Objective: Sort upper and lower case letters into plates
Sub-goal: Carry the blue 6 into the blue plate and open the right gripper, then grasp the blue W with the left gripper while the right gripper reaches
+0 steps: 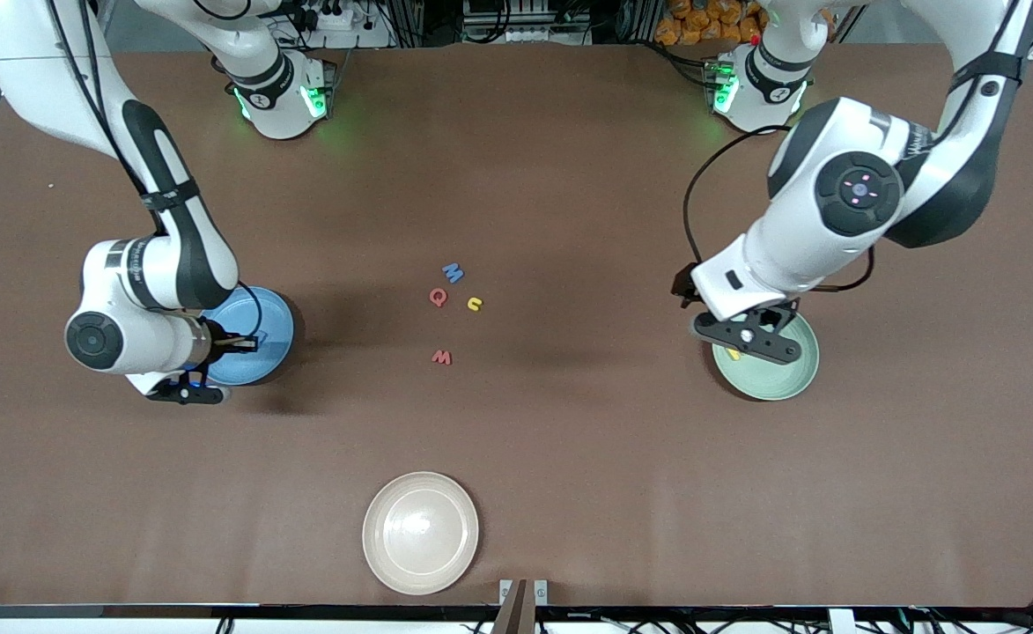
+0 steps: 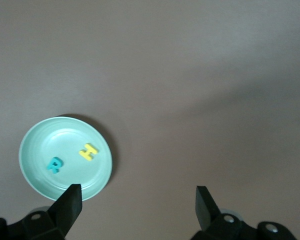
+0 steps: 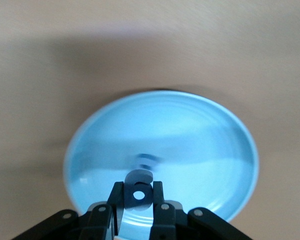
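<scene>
Brown desk: right gripper [image 3: 138, 196] pinches a blue letter g [image 3: 139, 181] over the blue plate [image 1: 274, 339] for dropping; left gripper [image 2: 138, 205] hangs wide over the mint plate [image 2: 35, 172], which holds R [image 2: 54, 164] and H [image 2: 88, 151]

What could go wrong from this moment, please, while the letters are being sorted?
1. The right gripper is shut on a small letter above the blue plate, roughly over its middle; released nearer the rim, the light letter might land off the plate.
2. The M, Q and u lie close together; the open left gripper, now by the mint plate, might nudge a neighbour when picking one.
</scene>
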You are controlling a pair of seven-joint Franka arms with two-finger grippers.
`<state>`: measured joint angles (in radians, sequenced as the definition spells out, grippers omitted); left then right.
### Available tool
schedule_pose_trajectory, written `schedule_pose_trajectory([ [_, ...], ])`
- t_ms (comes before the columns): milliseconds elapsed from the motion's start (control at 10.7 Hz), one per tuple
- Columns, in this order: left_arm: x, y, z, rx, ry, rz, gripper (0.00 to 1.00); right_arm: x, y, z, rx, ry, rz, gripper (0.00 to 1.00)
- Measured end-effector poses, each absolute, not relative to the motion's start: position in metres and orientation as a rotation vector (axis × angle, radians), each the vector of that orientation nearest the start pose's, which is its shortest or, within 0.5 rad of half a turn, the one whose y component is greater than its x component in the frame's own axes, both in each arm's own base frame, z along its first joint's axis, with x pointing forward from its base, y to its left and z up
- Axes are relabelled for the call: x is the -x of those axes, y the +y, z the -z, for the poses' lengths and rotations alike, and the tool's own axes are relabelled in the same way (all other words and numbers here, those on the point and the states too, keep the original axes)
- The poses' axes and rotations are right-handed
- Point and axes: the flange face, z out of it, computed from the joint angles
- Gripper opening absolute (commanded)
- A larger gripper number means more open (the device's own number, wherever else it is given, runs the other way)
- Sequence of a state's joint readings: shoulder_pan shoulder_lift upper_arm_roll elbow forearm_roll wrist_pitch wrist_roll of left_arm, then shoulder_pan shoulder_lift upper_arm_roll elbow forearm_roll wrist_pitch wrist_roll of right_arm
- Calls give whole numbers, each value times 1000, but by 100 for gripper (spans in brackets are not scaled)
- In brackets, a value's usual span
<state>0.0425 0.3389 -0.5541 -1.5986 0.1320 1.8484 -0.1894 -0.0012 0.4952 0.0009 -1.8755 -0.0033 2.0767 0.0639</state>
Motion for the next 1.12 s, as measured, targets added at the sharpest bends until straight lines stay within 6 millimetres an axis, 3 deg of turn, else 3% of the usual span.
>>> schedule_pose_trajectory([
  [94,-572,-300,-451,3132,511,-101,100,-597,-8,-219,3115,93,-463,62],
  [187,-557,-329,-444,3139,458,-117,100,-594,-8,-213,3113,94,-462,67],
  [281,-541,-360,-438,3149,403,-121,100,-591,-7,-210,3108,95,-465,93],
  [375,-526,-389,-433,3164,366,-112,100,-591,-5,-209,3104,98,-464,100],
  [562,-490,-450,-411,3194,297,-97,100,-593,-2,-214,3091,110,-449,100],
  [749,-462,-491,-376,3144,376,-47,100,-599,7,-231,3071,141,-427,100],
  [843,-450,-509,-360,3130,441,-29,100,-606,19,-242,3047,196,-414,100],
  [1124,-404,-567,-327,3142,645,18,100,-628,83,-273,3003,408,-346,100],
])
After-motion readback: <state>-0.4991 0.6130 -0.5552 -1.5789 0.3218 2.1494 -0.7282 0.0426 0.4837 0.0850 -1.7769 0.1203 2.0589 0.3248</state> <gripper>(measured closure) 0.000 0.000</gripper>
